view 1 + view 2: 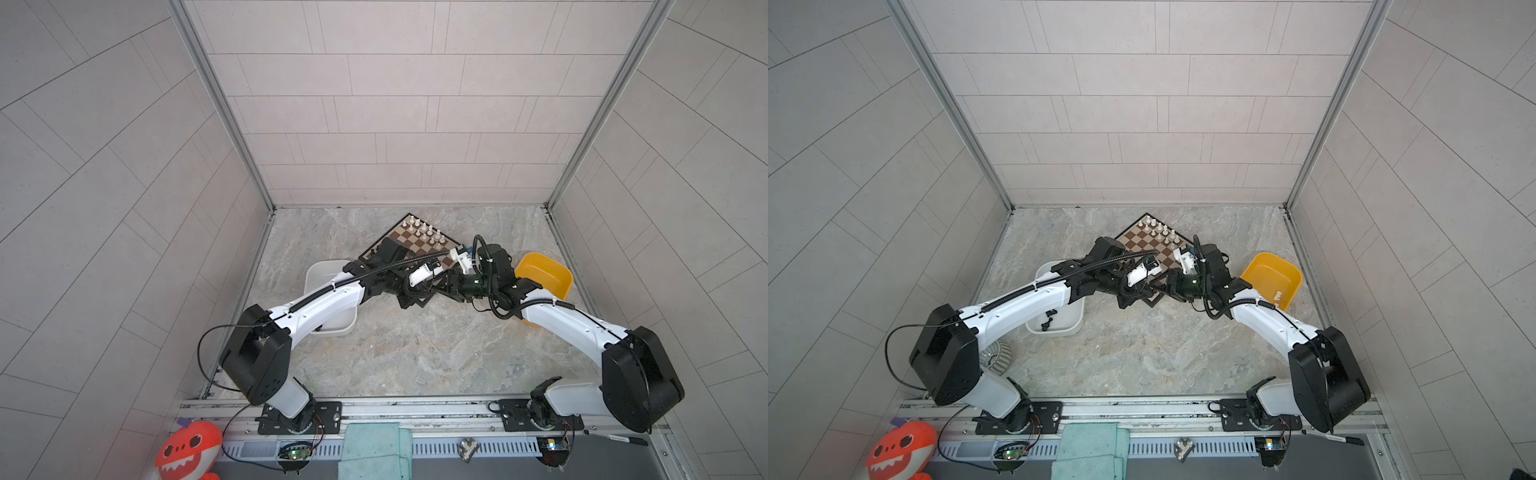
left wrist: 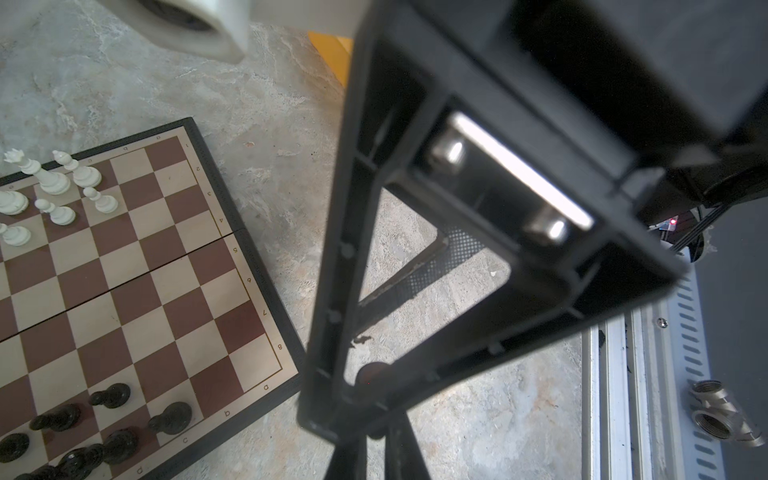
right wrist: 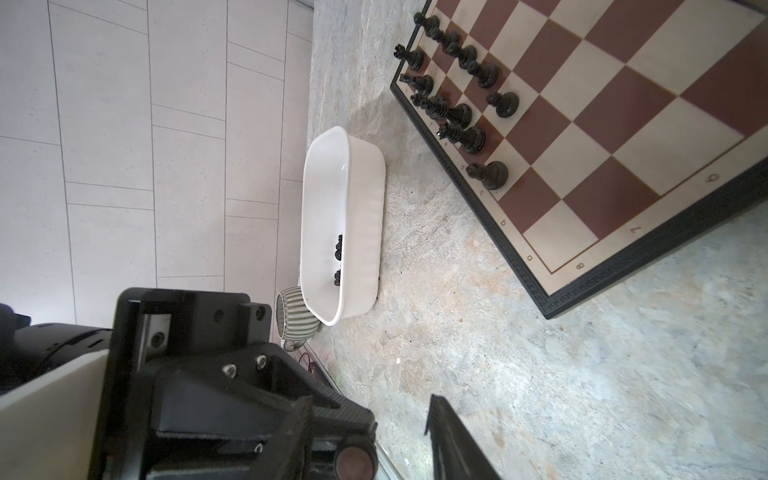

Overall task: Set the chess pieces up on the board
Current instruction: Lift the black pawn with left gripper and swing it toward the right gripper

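left gripper (image 2: 374,436): fingers closed on a black chess piece, tips aimed at the right gripper (image 1: 441,289). the two sit nose to nose, low in the middle of both top views. right gripper: you cannot tell how wide it stands. one finger shows at the bottom of the right wrist view, its mate is lost in clutter. a dark round disc (image 2: 372,374) sits at the meeting point. it's the piece's base.

board (image 1: 415,243) lies just above both grippers in the top views, set as a diamond, near corner just beside the tips, ranks running diagonally. white pieces (image 1: 424,230) line its upper right edge. black pieces (image 3: 469,70) crowd the lower left edge, hidden under the left arm from above. squares toward the near corner of the black ranks stand bare.

spare black pieces (image 1: 1048,319) lie in the white tub (image 1: 1059,330) at left, nearer your left arm. one white piece (image 1: 1278,296) lies in the yellow tub (image 1: 1266,266) at right, nearer your right arm.

room: bare marble top (image 1: 415,353) below the corner. the wrists crowd each other, so i'd judge one must back off first.
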